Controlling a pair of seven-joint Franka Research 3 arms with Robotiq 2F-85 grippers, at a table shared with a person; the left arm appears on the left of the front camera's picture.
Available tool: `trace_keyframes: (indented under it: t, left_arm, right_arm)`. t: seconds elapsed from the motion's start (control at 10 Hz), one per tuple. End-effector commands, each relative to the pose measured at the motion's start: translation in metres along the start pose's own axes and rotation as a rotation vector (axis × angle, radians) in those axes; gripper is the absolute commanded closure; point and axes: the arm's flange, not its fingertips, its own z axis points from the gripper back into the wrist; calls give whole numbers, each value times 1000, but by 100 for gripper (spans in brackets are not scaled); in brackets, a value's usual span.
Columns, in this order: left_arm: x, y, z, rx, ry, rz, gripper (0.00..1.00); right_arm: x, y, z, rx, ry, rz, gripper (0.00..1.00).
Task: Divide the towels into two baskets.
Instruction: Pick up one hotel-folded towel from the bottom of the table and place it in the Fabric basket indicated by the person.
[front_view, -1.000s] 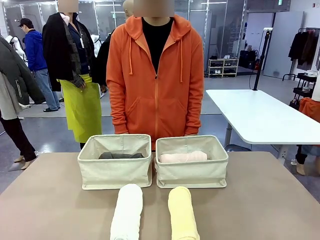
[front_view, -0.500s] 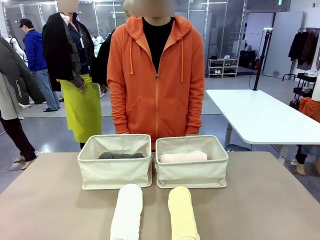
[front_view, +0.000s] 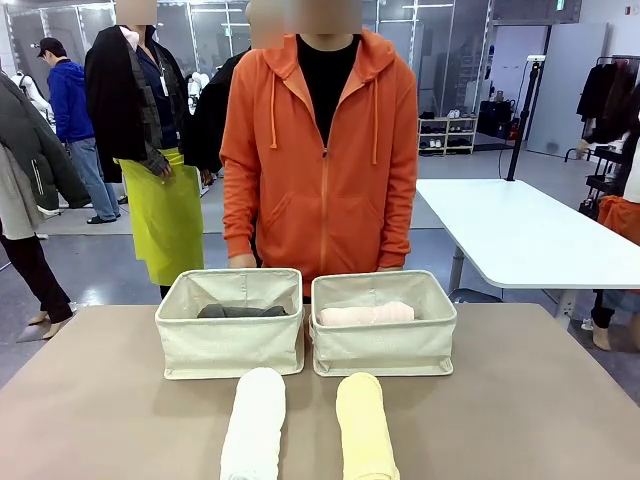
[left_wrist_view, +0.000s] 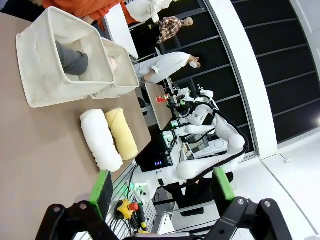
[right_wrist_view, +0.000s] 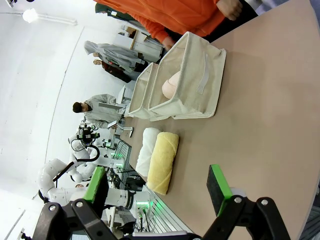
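Note:
Two cream canvas baskets stand side by side at the table's far middle. The left basket (front_view: 229, 345) holds a dark grey towel (front_view: 241, 311); the right basket (front_view: 384, 343) holds a pale pink towel (front_view: 366, 314). On the near table lie a white towel (front_view: 254, 420) and a pale yellow towel (front_view: 365, 425), rolled, side by side. The left wrist view shows my left gripper (left_wrist_view: 161, 187) open and empty, well away from the white towel (left_wrist_view: 100, 140) and the yellow one (left_wrist_view: 121, 133). My right gripper (right_wrist_view: 157, 185) stands open and empty above the table, apart from the yellow towel (right_wrist_view: 163, 161).
A person in an orange hoodie (front_view: 318, 160) stands right behind the baskets, hands near their far rims. The brown table (front_view: 520, 400) has free room on both sides of the towels. A white table (front_view: 520, 235) stands farther off at the right.
The person has shifted slightly to the right and brought the hands closer to the baskets' far rims. Towels, baskets and my right gripper have not moved; my left gripper has moved slightly.

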Motion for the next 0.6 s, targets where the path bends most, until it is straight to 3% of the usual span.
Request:
trace_keyframes:
  t: [0.0,0.5]
  left_arm:
    - [-1,-8,3,-4,15,15,0]
    - [-1,-8,3,-4,15,15,0]
  right_arm:
    - [-1,4,0,-11,-1,-4,0]
    - [-1,4,0,-11,-1,-4,0]
